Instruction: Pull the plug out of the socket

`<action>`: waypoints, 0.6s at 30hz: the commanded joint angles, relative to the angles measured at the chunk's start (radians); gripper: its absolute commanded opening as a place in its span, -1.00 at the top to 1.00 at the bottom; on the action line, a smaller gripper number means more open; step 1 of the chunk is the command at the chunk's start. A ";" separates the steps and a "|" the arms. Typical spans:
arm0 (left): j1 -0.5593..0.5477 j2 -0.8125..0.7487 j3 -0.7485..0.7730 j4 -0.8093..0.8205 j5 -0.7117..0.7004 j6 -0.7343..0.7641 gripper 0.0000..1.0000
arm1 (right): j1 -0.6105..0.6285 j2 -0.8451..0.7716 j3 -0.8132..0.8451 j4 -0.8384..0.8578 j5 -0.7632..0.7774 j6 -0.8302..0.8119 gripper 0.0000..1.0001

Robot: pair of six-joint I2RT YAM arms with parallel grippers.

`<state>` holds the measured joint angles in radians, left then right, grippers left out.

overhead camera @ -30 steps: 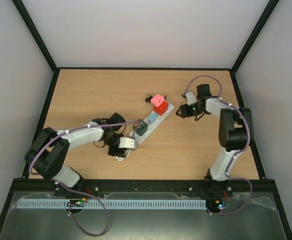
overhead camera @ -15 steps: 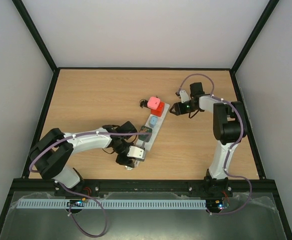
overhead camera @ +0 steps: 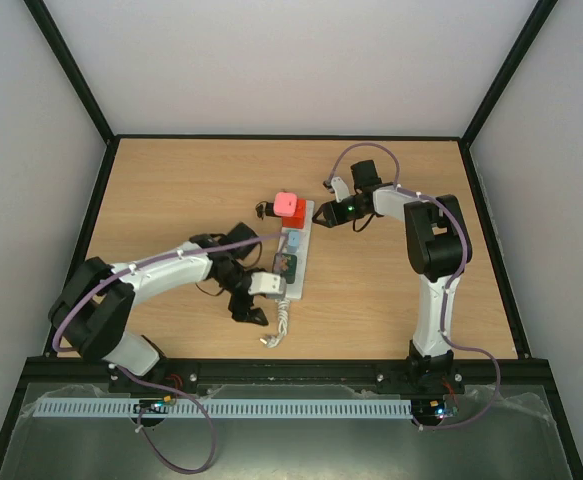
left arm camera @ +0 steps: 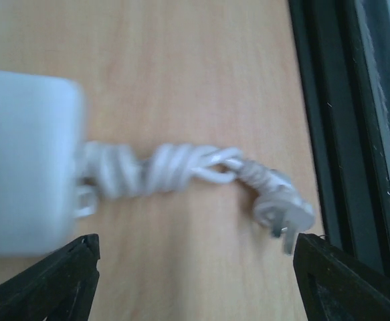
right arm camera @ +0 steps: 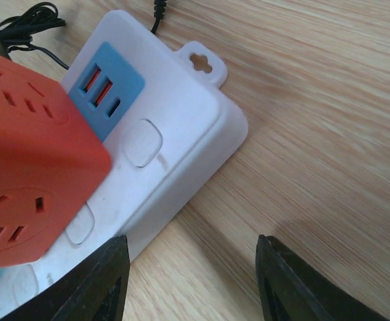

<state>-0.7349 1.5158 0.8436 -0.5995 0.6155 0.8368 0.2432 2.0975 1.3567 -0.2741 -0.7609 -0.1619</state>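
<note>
A wooden desk (overhead camera: 171,190) is shown from above. On the left, the left gripper (overhead camera: 249,310) is positioned low, just beside the near end of the socket (overhead camera: 293,262). Its fingers (left arm camera: 61,281) are spread wide and nothing is held between them. In the left wrist view bare wood, the coiled white cord (left arm camera: 161,167) and its loose pronged end (left arm camera: 281,210) are framed there.

The socket, a long white power strip, is laid near the middle of the desk, running from the near edge towards the far edge. A dark green block (overhead camera: 286,264) and a pale blue one (overhead camera: 294,240) are seated along its row. At its far end an orange-red cube adapter (overhead camera: 296,213) is plugged in. It is topped by a pink block (overhead camera: 285,201), with a thin black lead (overhead camera: 264,210) beside it.

To the right, the right gripper (overhead camera: 321,213) is set just beside that far end. Its fingers (right arm camera: 108,281) are parted and clamped on nothing, and the strip's white corner is seen next to one of them.

The strip is judged light, rigid and smooth, so it is likely to slide or lift unless its bare white body is pinned down. Which seated piece is meant to come out cannot be settled; the cube adapter or the pink block seems likeliest. Either is best pinched on flat opposite sides and drawn straight out.
</note>
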 commanded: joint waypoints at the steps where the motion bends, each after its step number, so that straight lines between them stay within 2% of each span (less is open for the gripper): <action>1: 0.128 -0.047 0.065 -0.104 0.115 0.040 -0.65 | 0.035 0.035 0.026 -0.007 -0.046 0.021 -0.05; 5: 0.211 -0.115 0.048 -0.084 0.125 0.014 -0.66 | 0.035 -0.019 -0.012 0.001 -0.065 -0.052 -0.06; 9: 0.257 -0.170 0.037 -0.044 0.128 -0.027 -0.68 | 0.010 -0.142 -0.101 0.012 -0.105 -0.231 -0.13; 14: 0.263 -0.192 0.038 -0.027 0.102 -0.012 -0.79 | 0.004 -0.259 -0.188 -0.002 -0.185 -0.459 -0.18; 18: 0.263 -0.205 0.039 0.022 0.114 -0.010 -0.80 | 0.015 -0.327 -0.250 0.056 -0.245 -0.515 -0.18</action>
<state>-0.4744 1.3365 0.8867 -0.6243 0.6998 0.8181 0.2481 1.8408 1.1584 -0.2634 -0.9123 -0.5327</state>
